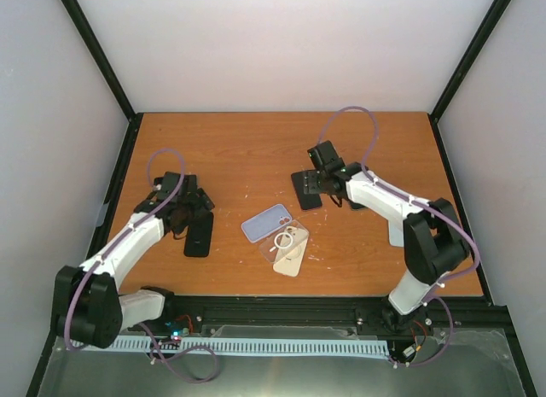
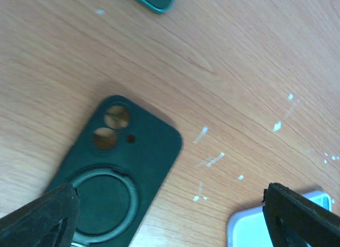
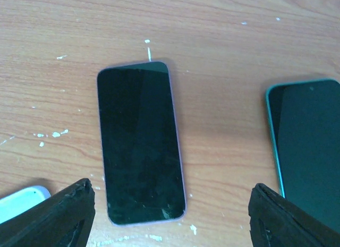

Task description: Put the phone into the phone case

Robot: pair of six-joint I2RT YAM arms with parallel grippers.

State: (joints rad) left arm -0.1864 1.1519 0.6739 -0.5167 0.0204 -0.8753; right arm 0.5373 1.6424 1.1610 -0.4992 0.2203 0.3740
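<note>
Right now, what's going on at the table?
Nothing is held yet. The left gripper hovers open over a dark green phone case lying flat on the table. The right gripper is open above a purple-edged phone, which lies screen up with a teal-edged phone beside it. The green case has no phone in it.
</note>
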